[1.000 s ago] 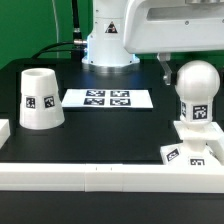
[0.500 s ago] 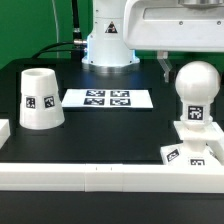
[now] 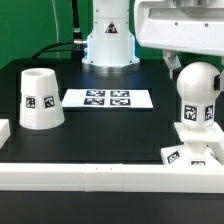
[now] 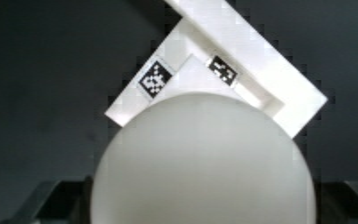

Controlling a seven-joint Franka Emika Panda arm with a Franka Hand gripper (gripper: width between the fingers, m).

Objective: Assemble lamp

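The rounded white bulb (image 3: 198, 92) stands upright on the flat square base (image 3: 176, 154) at the exterior view's right, tags facing the camera. My gripper (image 3: 197, 68) comes down from above and is shut on the bulb's top; a finger (image 3: 173, 66) shows on each side of it. In the wrist view the bulb (image 4: 202, 150) fills the space between my dark fingers (image 4: 60, 203), with the gripper (image 4: 202, 208) around it and the base (image 4: 247, 70) beyond. The cone shade (image 3: 40, 98) stands alone at the exterior view's left.
The marker board (image 3: 107, 98) lies at the middle back. A long white border rail (image 3: 100, 176) runs along the front, with another rail end (image 3: 3, 130) at the left. The arm's pedestal (image 3: 108, 40) stands behind the marker board.
My gripper has turned, and the bulb has turned with it on the base. The shade has not moved.
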